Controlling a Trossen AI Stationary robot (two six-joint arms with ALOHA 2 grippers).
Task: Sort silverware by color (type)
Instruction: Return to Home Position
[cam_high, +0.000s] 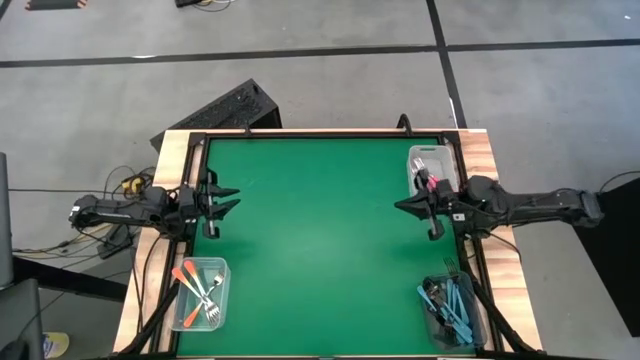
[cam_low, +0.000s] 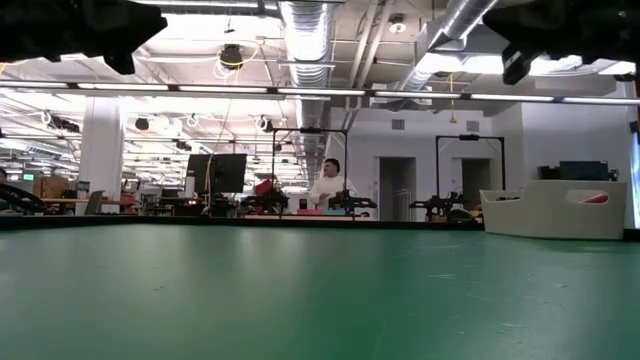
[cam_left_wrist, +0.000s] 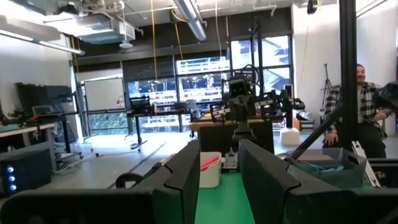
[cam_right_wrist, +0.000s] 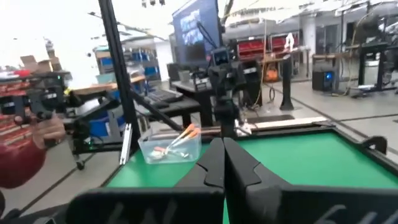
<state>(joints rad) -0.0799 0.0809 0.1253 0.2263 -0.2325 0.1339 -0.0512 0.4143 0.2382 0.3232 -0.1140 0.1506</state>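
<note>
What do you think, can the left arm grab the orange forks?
Probably yes. The orange forks lie in a clear bin beside the left arm, with nothing between and its jaws open.

Green mat (cam_high: 320, 240) on wood-edged table (cam_high: 170, 160). Three bins: near left (cam_high: 222, 265), near right (cam_high: 428, 322), far right (cam_high: 416, 152). Black case (cam_high: 225, 108) on floor. Person in white (cam_low: 328, 185) far behind.

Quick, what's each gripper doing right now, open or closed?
Left gripper: open, empty, at the left edge of the table.
Right gripper: closed, empty, at the right edge.
</note>
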